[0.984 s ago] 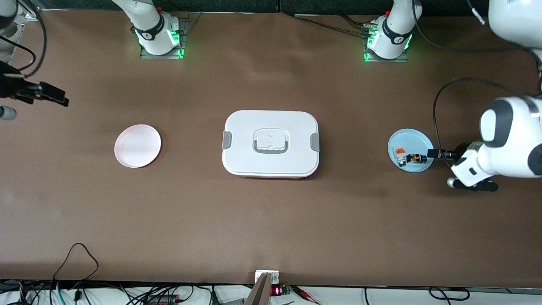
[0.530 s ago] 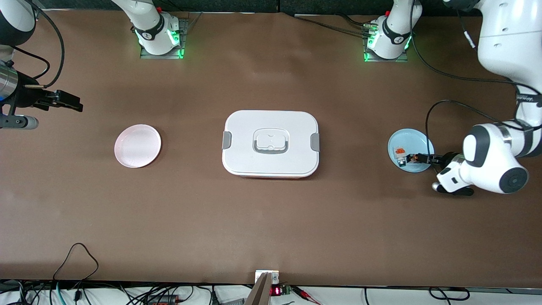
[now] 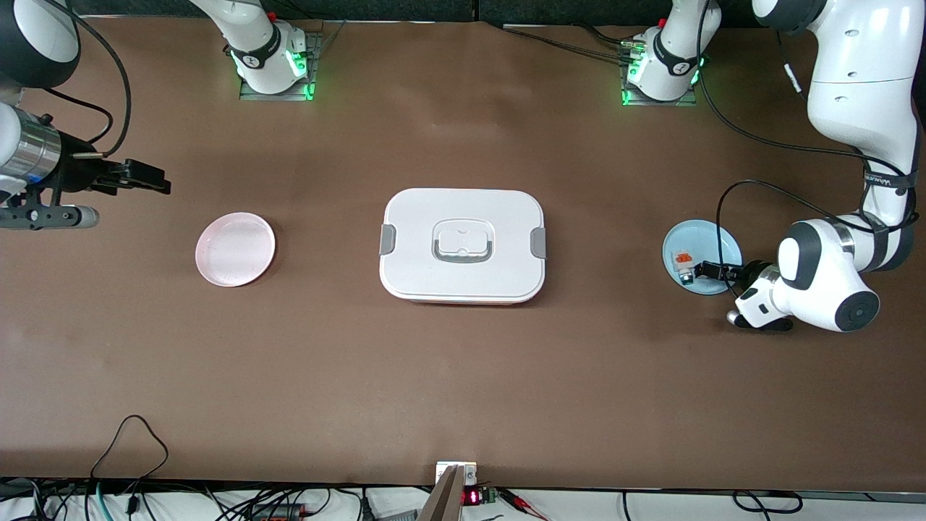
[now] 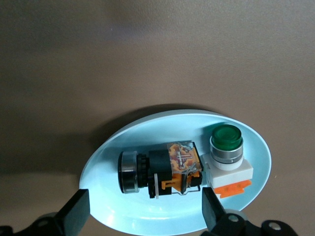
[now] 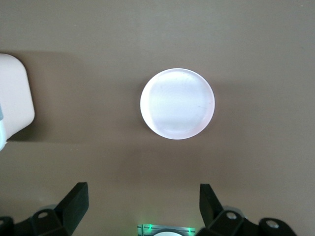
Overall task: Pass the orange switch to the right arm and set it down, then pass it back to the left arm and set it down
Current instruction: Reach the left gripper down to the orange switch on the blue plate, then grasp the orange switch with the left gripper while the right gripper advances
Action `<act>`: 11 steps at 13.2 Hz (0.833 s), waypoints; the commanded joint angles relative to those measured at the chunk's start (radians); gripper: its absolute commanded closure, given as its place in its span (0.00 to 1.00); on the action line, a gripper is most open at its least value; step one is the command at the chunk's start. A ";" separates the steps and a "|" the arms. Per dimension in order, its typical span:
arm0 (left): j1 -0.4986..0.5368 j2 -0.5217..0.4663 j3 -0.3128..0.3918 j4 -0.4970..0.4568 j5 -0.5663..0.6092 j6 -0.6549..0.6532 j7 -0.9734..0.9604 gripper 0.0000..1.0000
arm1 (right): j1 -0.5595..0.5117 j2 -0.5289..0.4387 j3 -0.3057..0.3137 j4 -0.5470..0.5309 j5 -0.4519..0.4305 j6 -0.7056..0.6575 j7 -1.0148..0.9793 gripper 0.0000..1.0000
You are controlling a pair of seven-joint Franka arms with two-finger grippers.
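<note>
The orange switch [image 4: 160,172] lies on its side on the light blue plate [image 4: 147,132], black with a silver round end and orange parts. My left gripper [image 4: 144,212] is open, low over the plate, a finger on either side of the switch without touching it. In the front view the left gripper [image 3: 711,270] is over the plate [image 3: 705,237] at the left arm's end and largely hides the switch. My right gripper [image 3: 148,181] is open and empty in the air at the right arm's end. The white box [image 3: 463,246] stands at the table's middle.
A white block with a green button and an orange base [image 4: 226,157] stands on the blue plate beside the switch. An empty pink plate [image 3: 235,249] lies between the box and the right arm's end; it also shows in the right wrist view [image 5: 177,103].
The left gripper has moved in over the blue plate and now straddles the switch. The right gripper has moved inward from the table's end toward the pink plate.
</note>
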 commanded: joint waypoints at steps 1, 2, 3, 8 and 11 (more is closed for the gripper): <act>0.006 -0.010 0.000 -0.015 -0.050 0.010 0.009 0.00 | 0.023 0.003 -0.004 0.008 0.019 -0.011 -0.006 0.00; 0.009 -0.010 0.000 -0.015 -0.063 0.009 0.009 0.00 | 0.021 0.002 -0.004 0.009 0.020 -0.011 -0.003 0.00; 0.015 -0.005 0.000 -0.019 -0.075 0.009 0.009 0.00 | 0.020 0.002 -0.006 0.011 0.022 -0.011 -0.003 0.00; 0.013 0.009 0.002 -0.018 -0.077 0.015 0.012 0.00 | 0.029 0.003 -0.004 0.008 0.057 -0.014 -0.134 0.00; 0.013 0.024 0.002 -0.019 -0.075 0.038 0.018 0.00 | 0.018 -0.004 -0.007 0.003 0.227 -0.019 -0.156 0.00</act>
